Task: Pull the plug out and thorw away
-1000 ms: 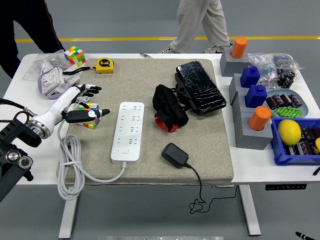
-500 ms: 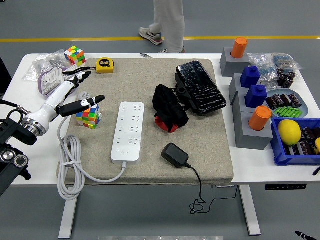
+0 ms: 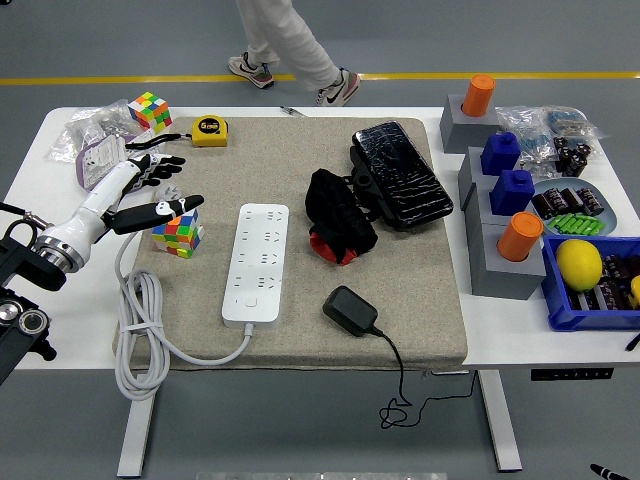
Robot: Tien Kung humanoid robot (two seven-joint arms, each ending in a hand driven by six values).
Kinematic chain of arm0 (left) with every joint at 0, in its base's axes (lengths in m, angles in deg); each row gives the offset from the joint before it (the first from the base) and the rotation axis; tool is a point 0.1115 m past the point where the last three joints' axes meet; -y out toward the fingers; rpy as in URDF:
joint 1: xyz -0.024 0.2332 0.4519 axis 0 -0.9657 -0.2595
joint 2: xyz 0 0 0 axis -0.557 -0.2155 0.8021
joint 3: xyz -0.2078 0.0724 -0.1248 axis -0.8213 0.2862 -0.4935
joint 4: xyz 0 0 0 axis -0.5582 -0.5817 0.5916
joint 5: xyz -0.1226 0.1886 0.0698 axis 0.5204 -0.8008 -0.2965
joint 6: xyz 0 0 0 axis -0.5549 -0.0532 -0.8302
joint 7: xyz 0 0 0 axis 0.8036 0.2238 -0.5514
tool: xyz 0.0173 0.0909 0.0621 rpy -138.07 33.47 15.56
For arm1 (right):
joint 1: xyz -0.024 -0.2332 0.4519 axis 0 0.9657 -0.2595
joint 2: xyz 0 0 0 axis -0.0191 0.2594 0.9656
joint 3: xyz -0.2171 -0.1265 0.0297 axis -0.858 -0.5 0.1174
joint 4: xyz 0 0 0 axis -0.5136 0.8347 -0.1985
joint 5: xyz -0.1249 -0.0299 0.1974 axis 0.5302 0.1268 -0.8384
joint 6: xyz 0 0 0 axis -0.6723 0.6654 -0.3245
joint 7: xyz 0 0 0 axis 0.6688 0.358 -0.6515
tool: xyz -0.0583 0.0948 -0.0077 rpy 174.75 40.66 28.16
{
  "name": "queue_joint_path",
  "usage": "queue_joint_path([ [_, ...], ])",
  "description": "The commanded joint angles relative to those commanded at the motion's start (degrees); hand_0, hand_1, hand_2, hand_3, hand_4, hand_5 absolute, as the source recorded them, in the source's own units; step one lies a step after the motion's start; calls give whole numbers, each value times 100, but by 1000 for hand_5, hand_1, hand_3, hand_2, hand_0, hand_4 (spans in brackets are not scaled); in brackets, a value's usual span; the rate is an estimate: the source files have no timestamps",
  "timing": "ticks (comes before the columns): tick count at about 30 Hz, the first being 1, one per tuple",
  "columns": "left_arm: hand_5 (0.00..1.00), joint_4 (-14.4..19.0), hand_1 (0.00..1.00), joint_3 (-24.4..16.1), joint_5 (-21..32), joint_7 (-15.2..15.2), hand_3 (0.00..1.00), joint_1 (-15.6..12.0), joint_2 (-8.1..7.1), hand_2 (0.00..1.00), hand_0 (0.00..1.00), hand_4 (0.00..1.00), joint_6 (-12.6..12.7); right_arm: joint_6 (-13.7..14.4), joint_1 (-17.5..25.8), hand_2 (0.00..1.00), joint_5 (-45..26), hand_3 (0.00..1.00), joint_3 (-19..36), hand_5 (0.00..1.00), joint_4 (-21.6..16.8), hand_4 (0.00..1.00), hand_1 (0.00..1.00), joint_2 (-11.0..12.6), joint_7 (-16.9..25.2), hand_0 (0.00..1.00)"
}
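Black-fingered and spread wide, the left robot hand point(image 3: 150, 188) holds nothing — it has drifted back toward the left counter point(image 3: 40, 150) edge, off the colour cube point(image 3: 177, 230) it hung over a second ago, which now stands clear beside the thumb. Further right, the power strip point(image 3: 254, 263) shows only bare sockets, its cord looped at the front edge. The black plug point(image 3: 350, 310) lies loose on the grey mat point(image 3: 420, 300) — already out, I judge, and unmoved, so only discarding it remains. Behind the counter, a person's legs have walked leftward.
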Motion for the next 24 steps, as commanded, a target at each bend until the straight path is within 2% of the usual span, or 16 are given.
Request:
queue_joint_path([
  [24, 529, 1, 767, -189, -14, 27, 771, -72, -41, 775, 734, 971, -83, 6, -10, 619, -85, 568, -259, 450, 1, 991, 626, 40, -4, 633],
])
